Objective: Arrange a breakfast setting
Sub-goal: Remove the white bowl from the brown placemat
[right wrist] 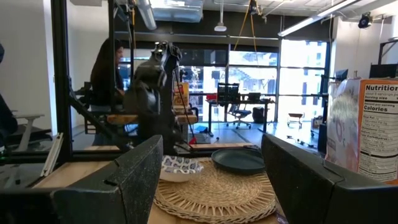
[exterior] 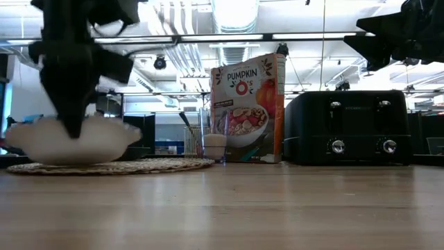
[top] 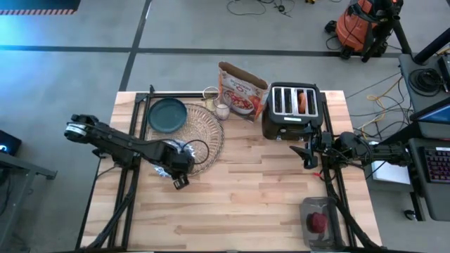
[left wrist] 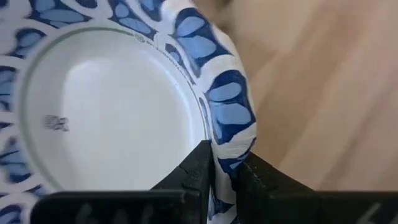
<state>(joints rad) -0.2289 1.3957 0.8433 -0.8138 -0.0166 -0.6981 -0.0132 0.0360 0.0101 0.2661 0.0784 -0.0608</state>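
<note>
The left tool (left wrist: 225,177) pinches the rim of the blue-and-white patterned bowl (left wrist: 124,106), which sits on the round woven placemat (top: 204,133) at centre left of the high view, below the dark teal plate (top: 167,114). The right tool (right wrist: 211,180) hangs wide open and empty at centre right, beside the black toaster (top: 292,111) on the tabletop (top: 239,204).

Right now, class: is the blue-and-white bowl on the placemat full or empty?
Empty: the left wrist view shows the bowl's bare white inside, with the left claw pinching its rim.
</note>
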